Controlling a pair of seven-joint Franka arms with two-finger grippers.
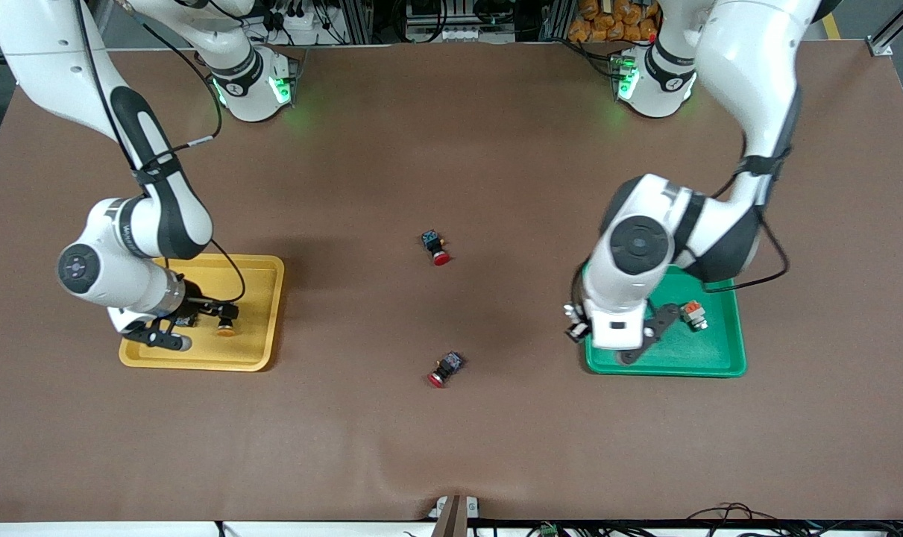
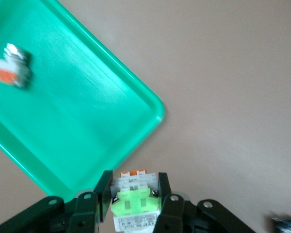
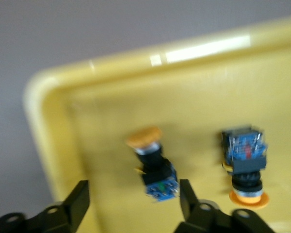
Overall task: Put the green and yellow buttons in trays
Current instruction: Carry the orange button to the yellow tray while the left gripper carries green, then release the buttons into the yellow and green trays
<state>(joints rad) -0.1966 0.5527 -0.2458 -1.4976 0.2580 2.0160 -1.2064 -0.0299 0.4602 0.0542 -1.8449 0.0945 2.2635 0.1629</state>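
Nearest the front edge of the brown surface (image 1: pixel 451 447) lies a red-capped switch (image 1: pixel 445 368), about midway between the two ends. It is not one of mine to move.

A bit farther back sit the two trays. The yellow tray (image 1: pixel 261 313) is toward my right arm's end. My right claw (image 3: pixel 134 201) is low over it, and its two fingers stand wide apart with nothing between them. Two black switches with orange-yellow caps lie in this tray. One orange-yellow button (image 3: pixel 153 167) lies right under the gap of that claw, not touched by either finger. The other orange-yellow button (image 3: pixel 246 162) lies just beside it.

The green tray (image 1: pixel 708 354) is toward my left arm's end. My left claw (image 2: pixel 134 204) is up over the tray's edge that faces the middle of the surface. It is squeezed tight on the green button (image 2: pixel 135 204), a pale grey switch with a green block. The grey button with orange (image 1: pixel 693 314) already lies in the green tray.

Farther back, near the middle of the surface, lies a second red-capped switch (image 1: pixel 436 247).
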